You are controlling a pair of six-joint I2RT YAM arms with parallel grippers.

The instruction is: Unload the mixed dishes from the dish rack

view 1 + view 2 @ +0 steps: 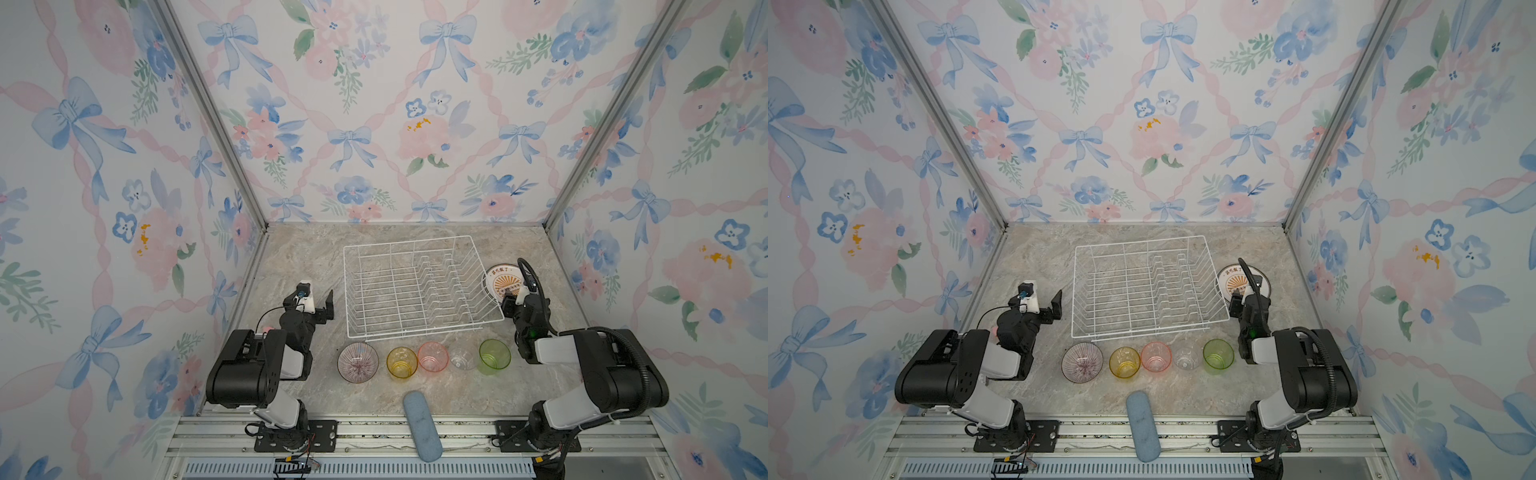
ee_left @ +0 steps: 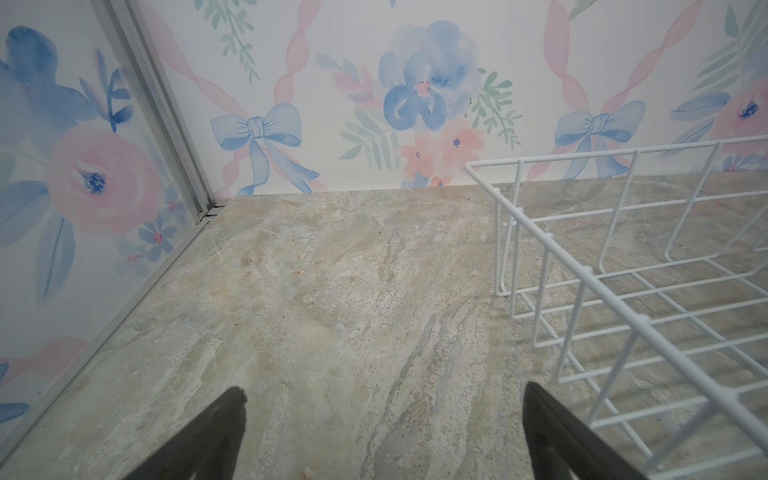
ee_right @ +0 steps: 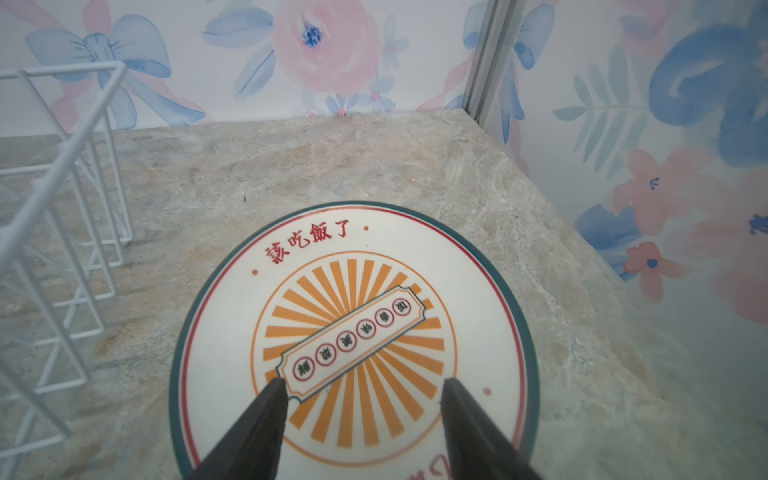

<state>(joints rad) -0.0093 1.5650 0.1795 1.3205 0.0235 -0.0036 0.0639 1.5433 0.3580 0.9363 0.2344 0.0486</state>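
Hovering over the teal-rimmed plate [image 3: 332, 249], which lies flat on the marble counter [image 2: 332, 291] just right of the dish rack [image 1: 415, 286], the right gripper [image 3: 365, 386] angles down with its jaws spread and nothing between them. Left gripper [image 2: 384, 390]: low over bare counter left of the rack, jaws wide apart, empty. The rack holds nothing. In a row before it stand the striped bowl [image 1: 358, 362] and the yellow tumbler [image 1: 402, 362], pink tumbler [image 1: 433, 356], clear tumbler [image 1: 461, 358] and green tumbler [image 1: 494, 356]. A blue-grey pad [image 1: 422, 426] overhangs the front edge.

Open table [image 1: 299, 266] lay left of the dish rack [image 1: 419, 286] and behind it. The rack's prongs [image 1: 436, 282] crowded its right half; its left half stood clear from above. The plate [image 1: 498, 280] filled the gap on its right, and a bowl [image 1: 358, 361] and tumblers [image 1: 432, 356] lined its near side.
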